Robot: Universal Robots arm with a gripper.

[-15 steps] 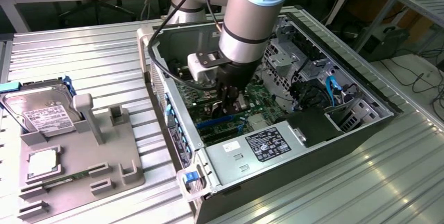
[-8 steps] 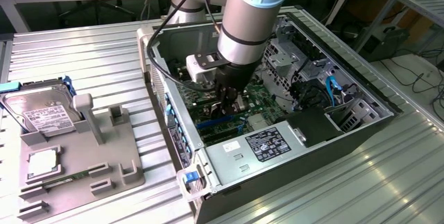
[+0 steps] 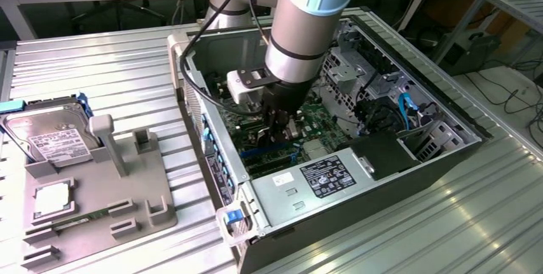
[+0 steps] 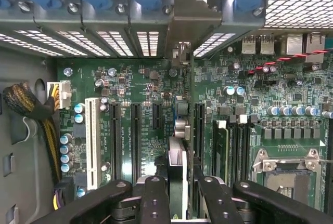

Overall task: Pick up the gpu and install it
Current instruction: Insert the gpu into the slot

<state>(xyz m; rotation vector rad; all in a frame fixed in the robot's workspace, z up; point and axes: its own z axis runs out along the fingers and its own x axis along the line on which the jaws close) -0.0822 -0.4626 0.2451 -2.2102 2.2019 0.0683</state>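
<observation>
Ext. view, going L to R: the hard drive (image 3: 53, 135) stands on edge at the far-left end of the grey fixture tray (image 3: 144, 213), silver w/ white label, blue rails on its sides; a memory stick (image 3: 81, 218) lies flat nr the tray's front edge. The tray sits on the ribbed metal counter (image 3: 110, 64), w/ a strip of bare counter between it & the open PC case (image 3: 441, 153). The case lies on its side, open face up, walls all round; its PSU (image 3: 318, 182) fills the near corner, drive cage & blue cables crowd the ext. view's right side. The arm comes down thru the open top into the middle of the case, w/ the gripper (image 3: 281, 129) low over the motherboard (image 3: 318, 112), little room either side. Wrist view: the gpu (image 4: 177, 174) is seen edge-on, upright, clamped between the jaws, which stand narrow on its thin card. It hangs just above the board among the black expansion slots (image 4: 136, 135), in line w/ the slot area by the white slot's (image 4: 92, 143) neighbours; whether its edge touches a slot can't tell. The rear slot covers (image 4: 148, 37) of the case run along the far edge, w/ one bay open in line w/ the card.
</observation>
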